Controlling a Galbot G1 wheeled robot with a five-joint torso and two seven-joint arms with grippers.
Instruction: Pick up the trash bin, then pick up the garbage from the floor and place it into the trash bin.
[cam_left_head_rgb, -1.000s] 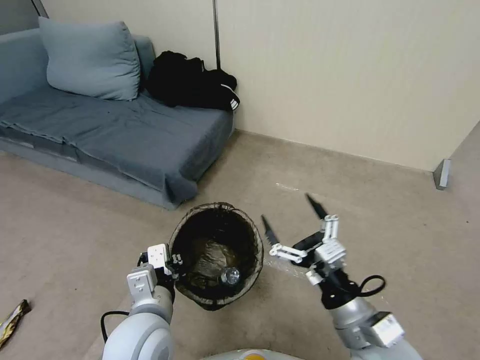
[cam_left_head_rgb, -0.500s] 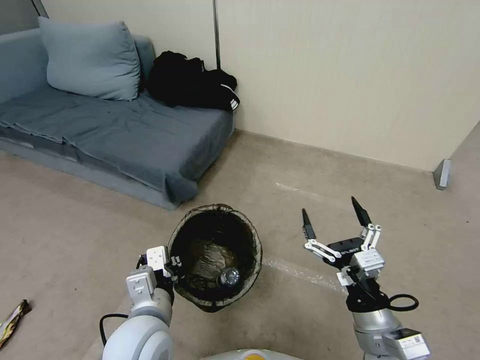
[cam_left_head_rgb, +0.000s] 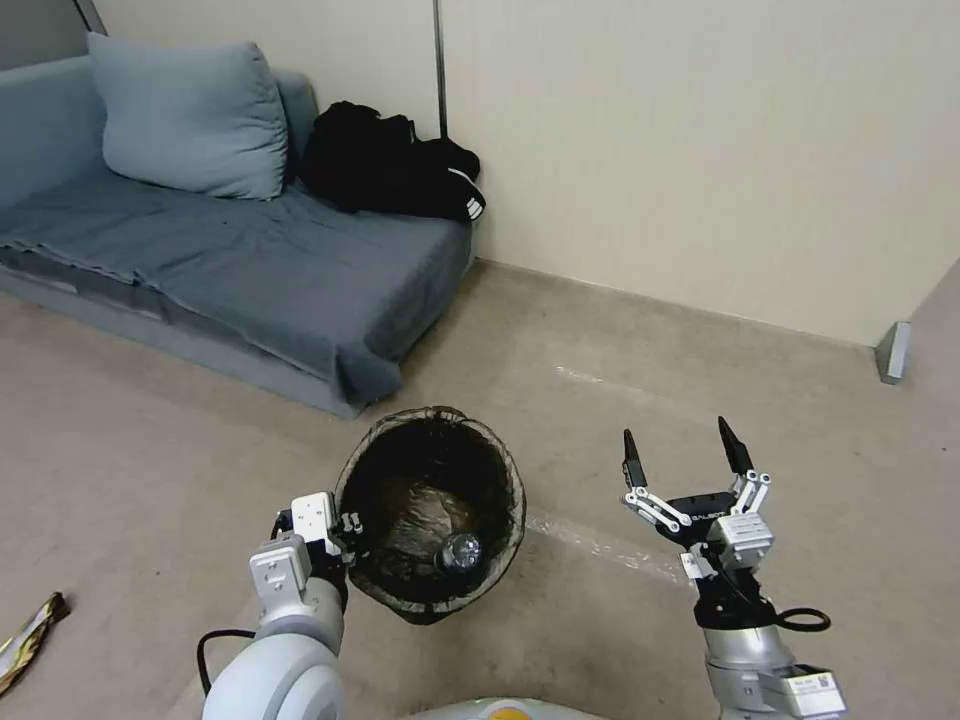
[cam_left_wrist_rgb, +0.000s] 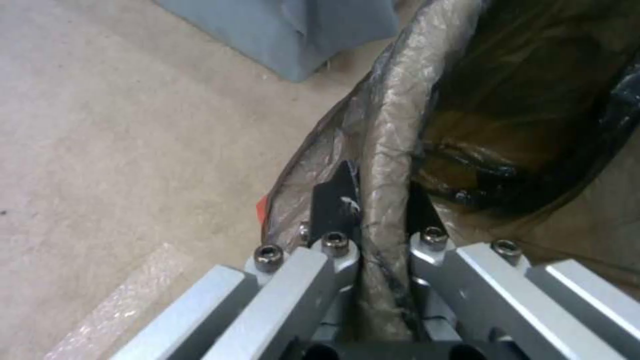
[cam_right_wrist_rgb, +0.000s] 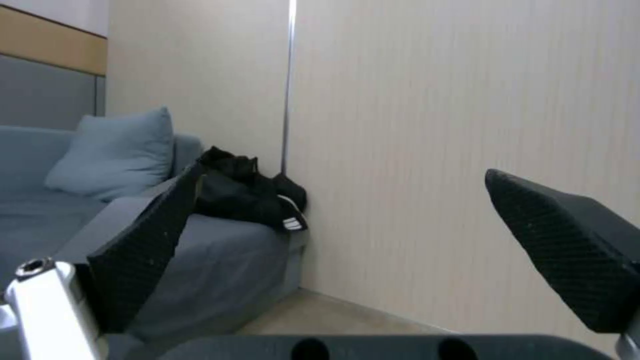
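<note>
Nearest the robot, the left gripper (cam_left_head_rgb: 345, 535) pinches the bag-lined rim of the trash bin (cam_left_head_rgb: 430, 600), one finger outside and one inside; the left wrist view shows the folded plastic bag (cam_left_wrist_rgb: 387, 165) squeezed between the black fingers (cam_left_wrist_rgb: 333, 200). The bin hangs tilted toward the camera, its mouth open, and a clear bottle (cam_left_head_rgb: 458, 552) lies inside on top of crumpled brownish litter (cam_left_head_rgb: 415, 510). Bin and left arm sit where they were a second ago.

The right gripper (cam_left_head_rgb: 683, 452) is empty, its two black fingertips spread wide and pointing up and away. A second ago it was close beside the bin's rim; since then it has swung out to the robot's right and drawn back, and now stands well apart from the bin over bare floor.

At the lower left edge of the head view, a gold foil wrapper (cam_left_head_rgb: 30, 625) lies on the beige floor (cam_left_head_rgb: 150, 450), well apart from the bin.

Farther off stands a blue-grey sofa (cam_left_head_rgb: 250, 270) with a cushion (cam_left_head_rgb: 180, 120) and a black garment (cam_left_head_rgb: 395, 170) heaped against the wall (cam_left_head_rgb: 700, 150). The whole scene has shifted slightly in the head view.
</note>
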